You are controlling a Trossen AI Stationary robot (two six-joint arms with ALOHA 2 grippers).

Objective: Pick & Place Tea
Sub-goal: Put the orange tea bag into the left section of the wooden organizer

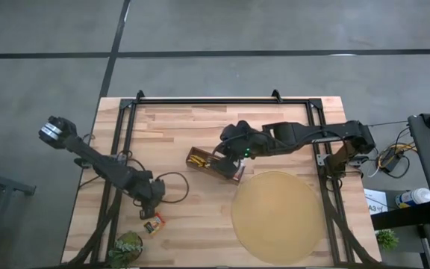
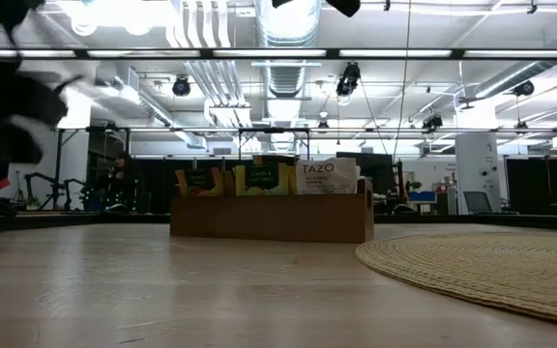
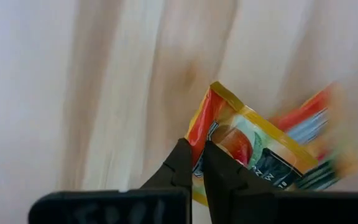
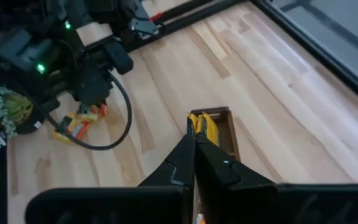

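Observation:
Near the table's front left, a few tea sachets [image 1: 154, 223] lie on the wood. My left gripper [image 1: 151, 211] points steeply down over them and is shut on an orange-red and yellow sachet [image 3: 247, 143]. A second sachet [image 3: 319, 115] shows blurred beside it. The brown wooden box [image 1: 213, 166] stands mid-table with several sachets [image 2: 259, 177] upright in it. My right gripper [image 4: 194, 144] hangs shut above the box's near end with nothing between its fingers. My left gripper pinches the orange-red sachet between its two fingers at one side edge, near a corner [image 3: 211, 121]. The fingers come from above, pointing steeply down. I cannot tell whether the sachet is lifted off the table or still rests on it.
The big round tan mat [image 1: 277, 217] covers the table's front right. A small green plant [image 1: 125, 248] stands at the front left corner, close to the sachets. A black frame [image 1: 222, 101] runs along the far edge and sides. Bare wood lies between the box and the sachets.

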